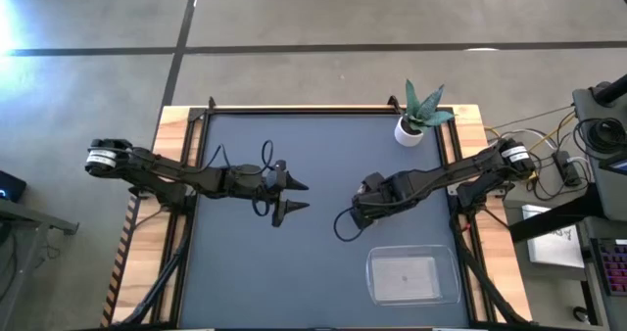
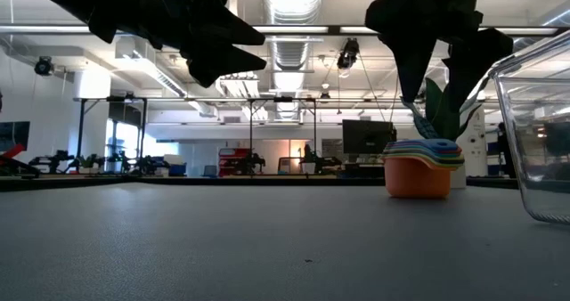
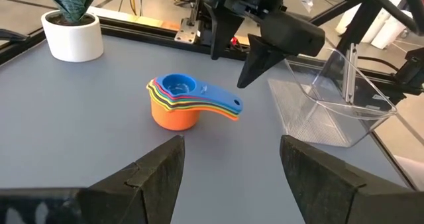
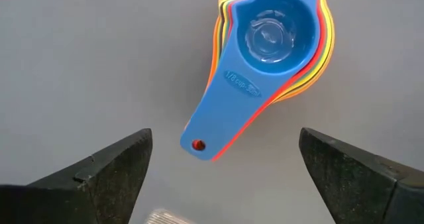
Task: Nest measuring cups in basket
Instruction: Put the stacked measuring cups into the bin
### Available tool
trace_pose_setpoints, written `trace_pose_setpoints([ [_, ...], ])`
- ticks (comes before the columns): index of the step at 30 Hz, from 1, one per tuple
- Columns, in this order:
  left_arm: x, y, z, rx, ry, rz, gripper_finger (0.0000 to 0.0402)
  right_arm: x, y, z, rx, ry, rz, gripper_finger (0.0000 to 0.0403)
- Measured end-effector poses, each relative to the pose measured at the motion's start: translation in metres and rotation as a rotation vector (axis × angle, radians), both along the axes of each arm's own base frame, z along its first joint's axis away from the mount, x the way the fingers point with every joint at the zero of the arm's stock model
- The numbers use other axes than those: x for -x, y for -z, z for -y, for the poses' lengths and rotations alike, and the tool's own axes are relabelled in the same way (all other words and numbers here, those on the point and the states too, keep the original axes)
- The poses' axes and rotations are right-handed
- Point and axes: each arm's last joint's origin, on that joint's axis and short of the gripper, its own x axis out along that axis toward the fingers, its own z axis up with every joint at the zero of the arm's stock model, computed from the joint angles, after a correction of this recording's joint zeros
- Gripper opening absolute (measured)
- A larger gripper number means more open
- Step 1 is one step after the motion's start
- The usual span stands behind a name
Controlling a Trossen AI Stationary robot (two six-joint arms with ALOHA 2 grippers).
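The measuring cups (image 3: 182, 103) stand nested in one stack on the grey table, orange cup lowest and blue on top, handles fanned to one side. The low view shows the stack (image 2: 420, 169) too. In the high view it is hidden under my right arm. My right gripper (image 4: 225, 177) is open and hangs above the stack (image 4: 268, 58), pointing down, one finger on either side of the handles and clear of them. My left gripper (image 1: 307, 196) is open in the air at mid-table, left of the stack. The clear basket (image 1: 412, 275) lies at the near right.
A white plant pot (image 1: 409, 130) stands at the table's far right corner, beyond the stack. The basket (image 3: 331, 105) lies on the near side of my right gripper (image 3: 232, 58). Bare grey mat stretches from my left gripper (image 3: 232, 177) to the stack.
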Motion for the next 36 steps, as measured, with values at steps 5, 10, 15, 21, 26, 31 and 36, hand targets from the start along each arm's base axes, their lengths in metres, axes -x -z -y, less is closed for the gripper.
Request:
trace_pose_setpoints([
  [5, 0.0, 0.0, 0.0, 0.0, 0.0, -0.001, 0.0231, -0.002, 0.004, 0.0, 0.017, 0.013, -0.007, 0.037],
  [10, 0.0, 0.0, 0.0, 0.0, 0.0, -0.002, 0.0231, -0.008, 0.016, -0.001, 0.03, 0.049, -0.049, 0.037],
  [15, 0.0, 0.001, 0.0, 0.0, 0.0, -0.007, 0.0231, -0.018, 0.033, -0.001, 0.039, 0.076, -0.102, 0.037],
  [21, 0.001, 0.002, 0.0, -0.001, 0.0, -0.018, 0.0231, -0.027, 0.048, 0.005, 0.026, 0.082, -0.148, 0.037],
  [26, 0.001, 0.002, 0.0, -0.001, 0.0, -0.027, 0.0231, -0.032, 0.057, 0.012, 0.015, 0.083, -0.169, 0.037],
  [31, 0.001, 0.003, 0.0, -0.001, 0.001, -0.029, 0.0231, -0.035, 0.058, 0.02, 0.008, 0.096, -0.131, 0.037],
  [36, 0.001, 0.003, 0.0, -0.002, 0.001, -0.035, 0.0231, -0.035, 0.06, 0.026, 0.009, 0.111, -0.137, 0.0363],
])
